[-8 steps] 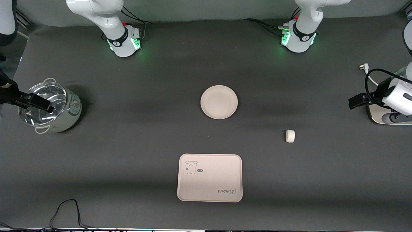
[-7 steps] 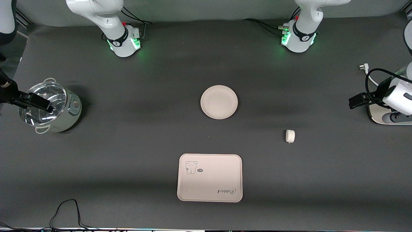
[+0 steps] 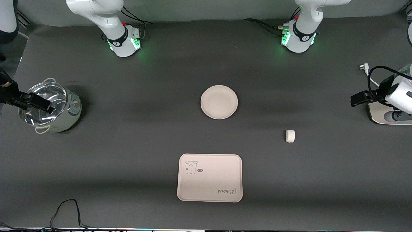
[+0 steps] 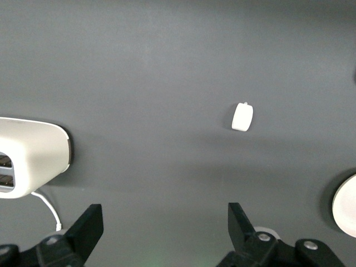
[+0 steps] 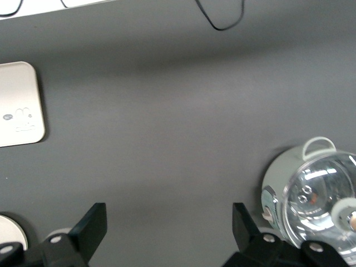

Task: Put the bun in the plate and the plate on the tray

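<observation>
The small white bun [image 3: 290, 136] lies on the dark table, toward the left arm's end. It also shows in the left wrist view as the bun [image 4: 243, 117]. The round cream plate [image 3: 219, 101] sits mid-table with nothing on it. The cream tray [image 3: 209, 177] with its bear drawing lies nearer the front camera than the plate. My left gripper [image 3: 355, 99] hangs open beside a white appliance, well apart from the bun; the left gripper [image 4: 165, 214] holds nothing. My right gripper [image 3: 45, 104] is over a glass-lidded pot; the right gripper [image 5: 168, 214] is open and holds nothing.
A glass-lidded pot [image 3: 51, 108] stands at the right arm's end. A white toaster-like appliance [image 3: 384, 116] with a cord and plug [image 3: 363, 67] sits at the left arm's end. A black cable [image 3: 66, 209] loops by the front edge.
The left gripper has shifted slightly toward the robots' side of the table. The right arm has shifted slightly toward the front edge; the bun, plate and tray have not moved.
</observation>
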Available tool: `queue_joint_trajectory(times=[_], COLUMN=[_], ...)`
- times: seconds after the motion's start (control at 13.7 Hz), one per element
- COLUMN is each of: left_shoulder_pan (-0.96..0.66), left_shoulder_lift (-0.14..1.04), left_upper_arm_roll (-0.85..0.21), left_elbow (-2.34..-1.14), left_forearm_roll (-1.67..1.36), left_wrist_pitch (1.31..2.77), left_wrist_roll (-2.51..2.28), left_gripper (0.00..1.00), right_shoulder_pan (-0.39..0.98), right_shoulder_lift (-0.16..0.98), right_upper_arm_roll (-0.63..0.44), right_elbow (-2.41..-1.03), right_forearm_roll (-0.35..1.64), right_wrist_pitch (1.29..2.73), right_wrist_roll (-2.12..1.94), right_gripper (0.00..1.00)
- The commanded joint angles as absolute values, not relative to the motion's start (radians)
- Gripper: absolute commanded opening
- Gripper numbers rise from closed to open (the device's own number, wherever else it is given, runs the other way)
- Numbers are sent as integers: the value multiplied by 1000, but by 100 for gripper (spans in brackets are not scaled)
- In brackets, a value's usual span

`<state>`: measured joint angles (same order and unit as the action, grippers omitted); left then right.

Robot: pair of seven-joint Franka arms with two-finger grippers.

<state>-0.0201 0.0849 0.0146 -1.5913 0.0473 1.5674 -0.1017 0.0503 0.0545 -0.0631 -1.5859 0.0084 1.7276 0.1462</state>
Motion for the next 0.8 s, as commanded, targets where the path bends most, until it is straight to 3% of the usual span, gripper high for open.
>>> queue_joint_trajectory(times=[0.0, 0.15, 0.37, 0.73], left_shoulder_pan=[-34, -81, -98, -78], left_shoulder_lift=[97, 97, 101, 87], left_upper_arm_roll=[9, -35, -205, -219], left_elbow=[-1555, -1560, -1560, -1610], left_forearm_roll=[54, 42, 14, 24], left_wrist_pitch=[1508, 1496, 1497, 1518], left_wrist_roll=[-92, -183, -435, -427], left_gripper=[100, 100, 100, 100], right_shoulder_pan=[54, 57, 57, 55], right_shoulder_lift=[57, 60, 60, 61], right_upper_arm_roll=[-57, -57, -54, -60], right_elbow=[-1597, -1600, -1600, -1601], right_forearm_roll=[17, 17, 17, 18], right_wrist_pitch=[1749, 1737, 1730, 1678], right_wrist_roll=[143, 135, 114, 72], right_gripper=[100, 100, 100, 100])
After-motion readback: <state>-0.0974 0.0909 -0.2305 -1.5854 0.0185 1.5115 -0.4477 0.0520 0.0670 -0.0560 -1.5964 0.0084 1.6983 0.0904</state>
